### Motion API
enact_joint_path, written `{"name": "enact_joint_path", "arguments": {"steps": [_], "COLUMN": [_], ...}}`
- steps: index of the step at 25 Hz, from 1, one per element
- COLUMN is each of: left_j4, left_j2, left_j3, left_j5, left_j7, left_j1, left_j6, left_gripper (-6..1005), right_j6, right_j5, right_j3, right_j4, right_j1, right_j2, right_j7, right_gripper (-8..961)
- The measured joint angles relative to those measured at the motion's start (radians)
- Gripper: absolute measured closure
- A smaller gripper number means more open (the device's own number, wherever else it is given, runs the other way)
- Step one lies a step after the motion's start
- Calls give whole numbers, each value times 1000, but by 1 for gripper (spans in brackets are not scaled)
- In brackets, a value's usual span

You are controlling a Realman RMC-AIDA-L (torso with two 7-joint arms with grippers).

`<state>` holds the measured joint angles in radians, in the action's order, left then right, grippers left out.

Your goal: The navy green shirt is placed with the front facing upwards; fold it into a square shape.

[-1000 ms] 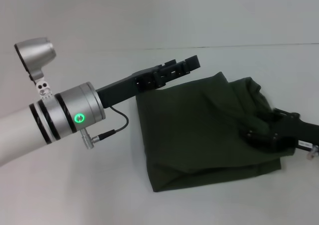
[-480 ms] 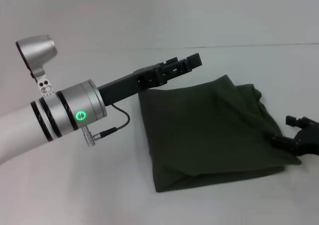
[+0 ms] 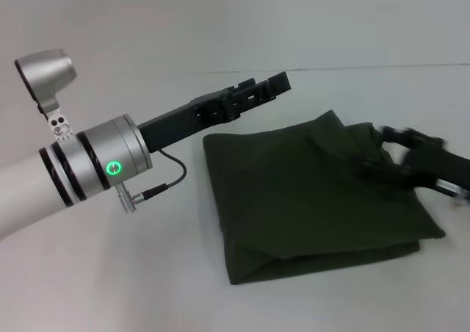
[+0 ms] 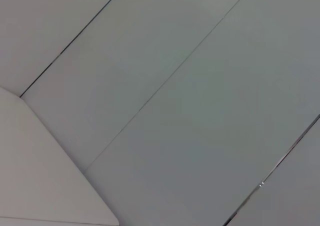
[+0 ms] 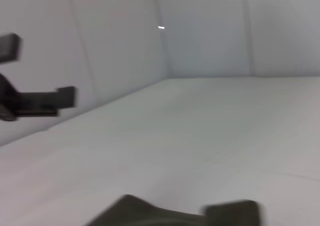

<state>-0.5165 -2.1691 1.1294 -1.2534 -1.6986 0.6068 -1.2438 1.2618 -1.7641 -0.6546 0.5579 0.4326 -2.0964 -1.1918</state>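
The navy green shirt [image 3: 308,196] lies folded on the white table [image 3: 110,288], right of the middle and toward the near side. It already reads as a rough four-sided bundle, plain green on top with no lettering or label showing. The near edge shows stacked layers, the lower one peeking out along the near right. The far right corner is bunched and rumpled, and the far edge rises to a soft peak instead of running straight.

The right gripper [image 3: 400,156] sits over that rumpled far right corner, blurred, its fingers spread; I cannot tell whether it touches the cloth. The left gripper [image 3: 275,86] hangs above the table just beyond the shirt's far left corner, clear of the fabric; its fingers are spread too.

The main risk, as I judge it, is the right gripper snagging the loose corner as it travels: a fingertip caught in the top layer would drag it off the stack and undo the square. Pressing or tugging only at that one corner could also skew the bundle or slide it across the smooth table. The uneven near layers may spring open if disturbed.
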Motion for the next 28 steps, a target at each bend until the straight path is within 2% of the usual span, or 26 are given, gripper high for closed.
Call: {"name": "enact_joint_path", "arguments": {"steps": [6, 12, 18, 28], "left_j4": [0, 0, 0, 2], "left_j2": [0, 2, 2, 2], "left_j3": [-3, -20, -25, -25], "left_j5": [0, 0, -1, -1], "left_j7": [0, 1, 2, 5], "left_j1": [-2, -6, -6, -6], "left_j6": [0, -5, -11, -23], "left_gripper": [47, 47, 48, 48], "right_j6": [-80, -153, -225, -301], "right_j5": [1, 5, 10, 96], "right_j3": [-134, -200, -185, -96], "right_j4": [-97, -176, -198, -181], "right_j1": [111, 163, 160, 92], "right_j2": [0, -3, -3, 5], "right_j7": [-1, 0, -1, 21], "right_gripper": [75, 76, 77, 75]}}
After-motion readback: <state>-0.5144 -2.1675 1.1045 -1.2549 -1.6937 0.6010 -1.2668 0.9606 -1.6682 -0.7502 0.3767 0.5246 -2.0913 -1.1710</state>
